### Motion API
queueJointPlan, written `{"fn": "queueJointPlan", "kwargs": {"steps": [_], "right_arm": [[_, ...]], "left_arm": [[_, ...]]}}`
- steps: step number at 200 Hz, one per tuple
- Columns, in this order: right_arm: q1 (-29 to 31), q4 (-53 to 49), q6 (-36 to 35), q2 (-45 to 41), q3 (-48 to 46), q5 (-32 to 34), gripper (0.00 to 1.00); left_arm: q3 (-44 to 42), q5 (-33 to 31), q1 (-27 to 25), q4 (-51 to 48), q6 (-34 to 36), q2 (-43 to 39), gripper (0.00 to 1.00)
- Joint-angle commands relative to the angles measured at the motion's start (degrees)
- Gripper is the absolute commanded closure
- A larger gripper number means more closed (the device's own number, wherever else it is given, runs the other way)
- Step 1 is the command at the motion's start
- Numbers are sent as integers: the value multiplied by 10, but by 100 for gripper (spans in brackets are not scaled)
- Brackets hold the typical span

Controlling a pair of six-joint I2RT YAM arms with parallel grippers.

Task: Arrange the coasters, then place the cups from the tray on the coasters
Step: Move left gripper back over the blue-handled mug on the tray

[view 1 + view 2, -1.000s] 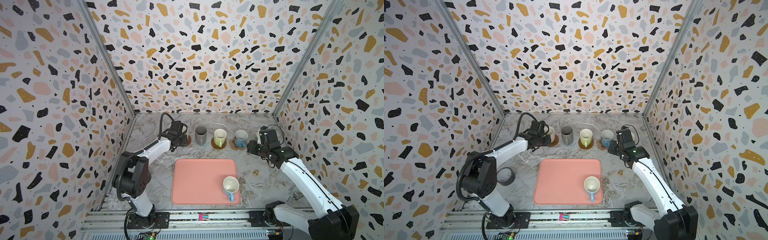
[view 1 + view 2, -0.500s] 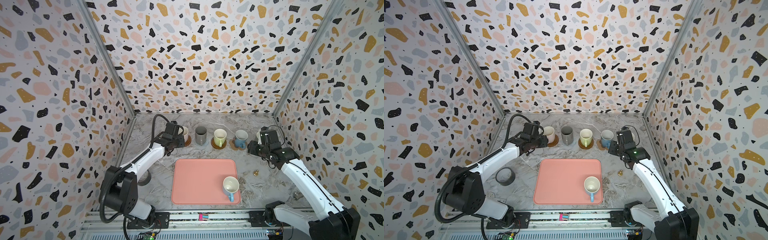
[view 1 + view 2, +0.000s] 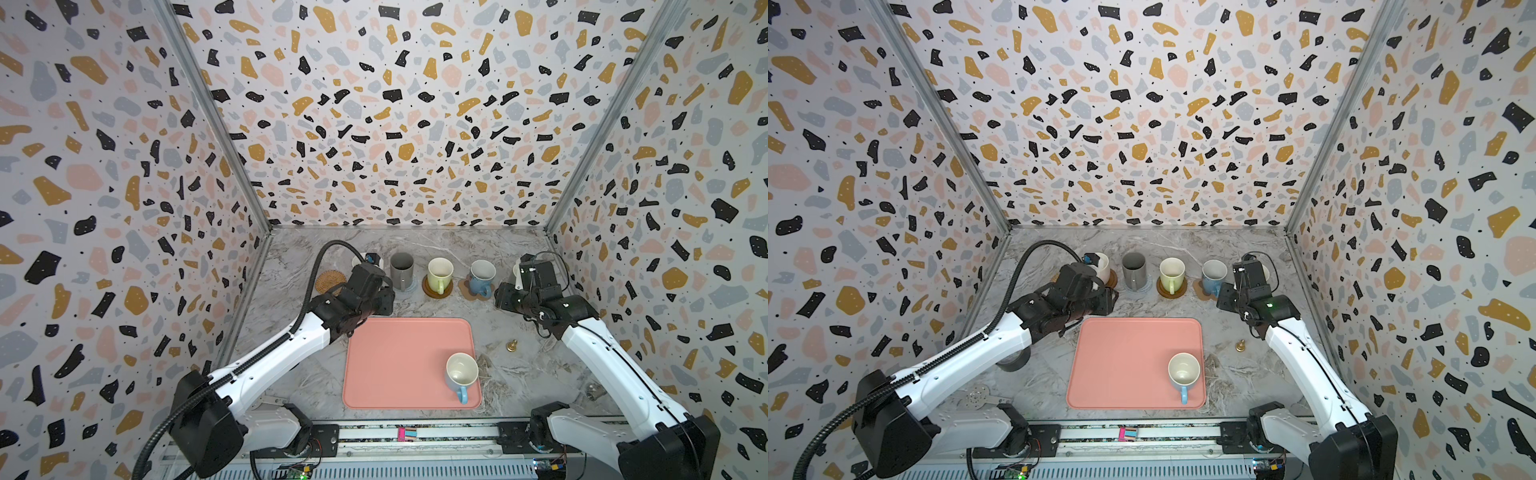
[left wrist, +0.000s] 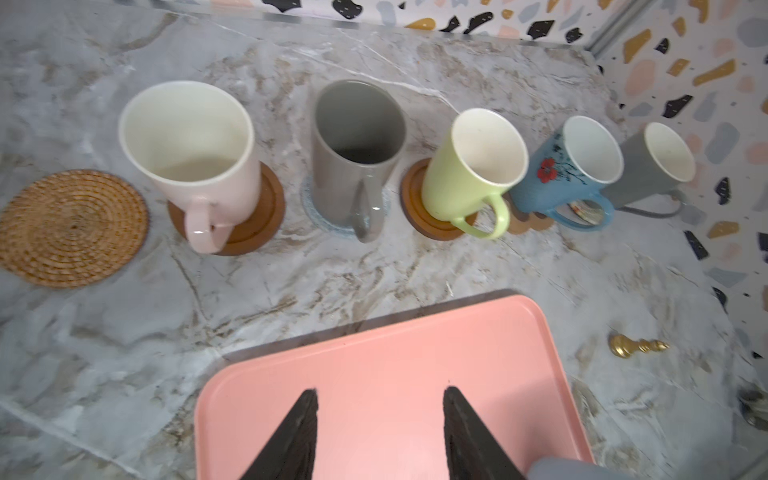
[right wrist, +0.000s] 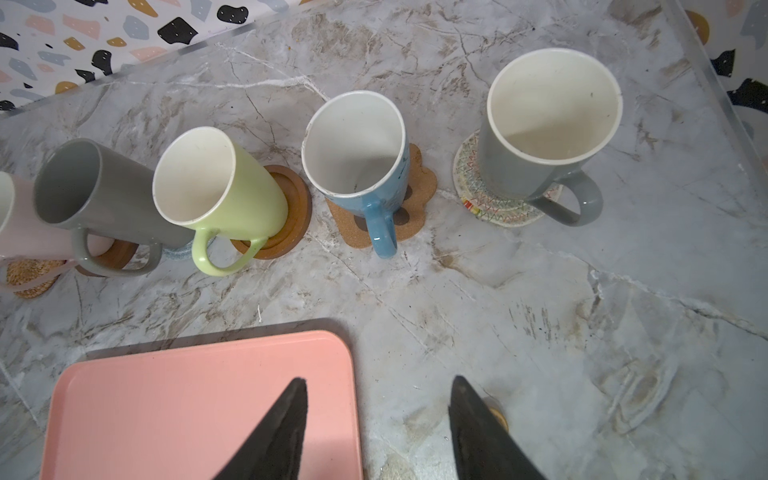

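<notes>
Five cups stand in a row at the back, each on a coaster: pale pink cup [image 4: 187, 137], dark grey cup [image 4: 357, 137], light green cup [image 4: 469, 170], blue flowered cup [image 4: 569, 166] and light grey cup [image 5: 548, 120]. A tan woven coaster [image 4: 72, 226] lies bare at the row's left end. The salmon tray [image 3: 395, 361] holds one blue cup [image 3: 461, 372] at its front right corner. My left gripper [image 4: 380, 390] hangs open and empty over the tray's back left part. My right gripper [image 5: 378, 380] is open and empty above the tray's back right corner, in front of the light grey cup.
A small brass piece [image 3: 511, 345] lies on the marble right of the tray. A grey tape roll [image 3: 1013, 359] and a metal disc [image 3: 978, 395] sit front left under the left arm. Patterned walls close off the left, back and right.
My left gripper has let go of the pink cup on its wooden coaster and drawn back toward the tray, jaws wider. The right arm has not moved.
</notes>
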Motion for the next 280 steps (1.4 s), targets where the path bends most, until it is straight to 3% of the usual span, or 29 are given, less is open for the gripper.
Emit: {"fn": "queueJointPlan", "kwargs": {"steps": [1,74,170,230,280], "right_arm": [[-2,7,-11,-5,-4,-3,43],[-2,30,-18,-2,-18,-20,43],[-17,75,-50,9,-31,-49,43],[-31,98,-61,10,-44,-75,43],[-44,103,-72,10,-45,-87,43]], "left_arm": [[11,-27,-51,-33,-35,-10,49],[13,-60,-229,-55,-142,-13,49],[71,-70,-400,-70,-266,96,47],[111,-19,-434,-56,-294,180,45],[149,-13,-437,-84,-297,231,43]]}}
